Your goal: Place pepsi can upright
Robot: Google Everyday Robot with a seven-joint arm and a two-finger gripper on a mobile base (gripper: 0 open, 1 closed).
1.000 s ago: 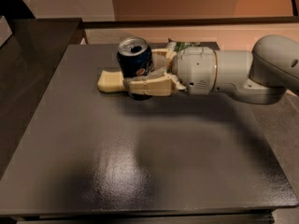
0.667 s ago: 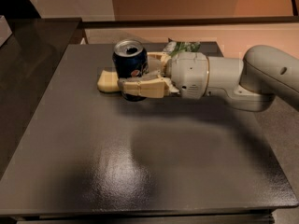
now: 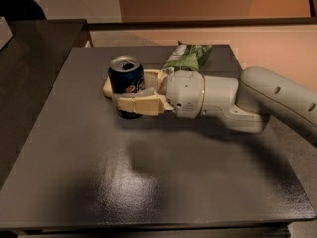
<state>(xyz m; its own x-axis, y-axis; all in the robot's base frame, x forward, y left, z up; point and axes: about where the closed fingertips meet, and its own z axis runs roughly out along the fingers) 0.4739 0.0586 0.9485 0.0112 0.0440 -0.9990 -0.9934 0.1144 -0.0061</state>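
The pepsi can point(image 3: 126, 77) is dark blue with a silver open top and is held upright above the dark table point(image 3: 148, 182), toward the far middle. My gripper point(image 3: 131, 92) reaches in from the right and is shut on the can. The near cream finger point(image 3: 141, 105) crosses the can's lower front. The far finger is mostly hidden behind the can. The can's base shows below the near finger, clear of the table.
A yellow sponge point(image 3: 106, 88) lies just behind and left of the can, touching or nearly touching it. A green chip bag point(image 3: 188, 56) lies at the far edge behind my wrist. A darker counter point(image 3: 29, 73) stands to the left.
My gripper has moved a little left and down toward the table with the can in it. The can stays upright.
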